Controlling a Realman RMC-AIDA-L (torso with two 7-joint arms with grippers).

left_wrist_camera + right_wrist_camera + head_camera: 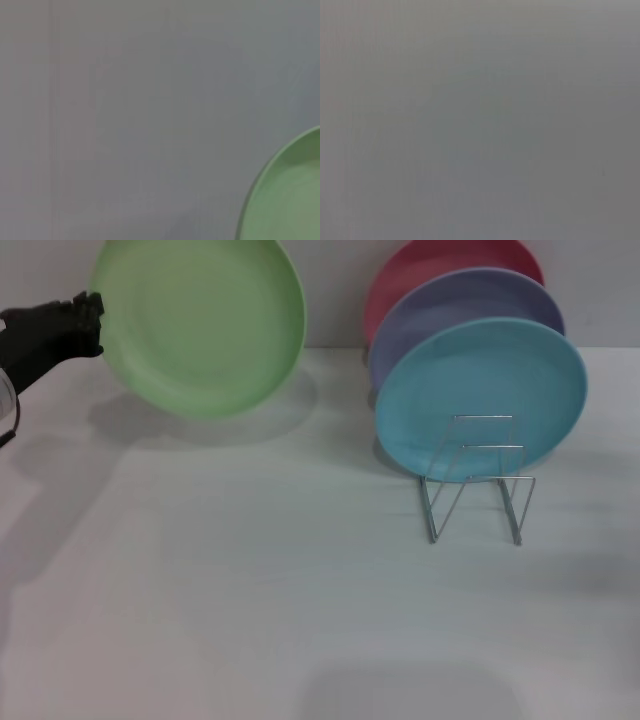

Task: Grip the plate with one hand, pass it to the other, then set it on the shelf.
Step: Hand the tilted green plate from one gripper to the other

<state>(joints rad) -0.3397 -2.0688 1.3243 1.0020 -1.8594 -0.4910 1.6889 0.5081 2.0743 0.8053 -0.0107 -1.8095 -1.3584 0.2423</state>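
Worktop (250, 620) bare up close. Shelf (478, 478) at 2 o'clock, front loops free, turquoise plate (480, 400) in it, lavender plate (465, 315) and a red plate (440, 265) behind. Plate (198, 325) at 11 o'clock, off the worktop, tilted near upright. Left hand (92, 318) clamps its rim on the 9 o'clock side. Looks rigid, light, glossy, so likely slick and breakable; best taken at the rim. For the handover, the opposite rim at 3 o'clock is clear. Right hand not visible.
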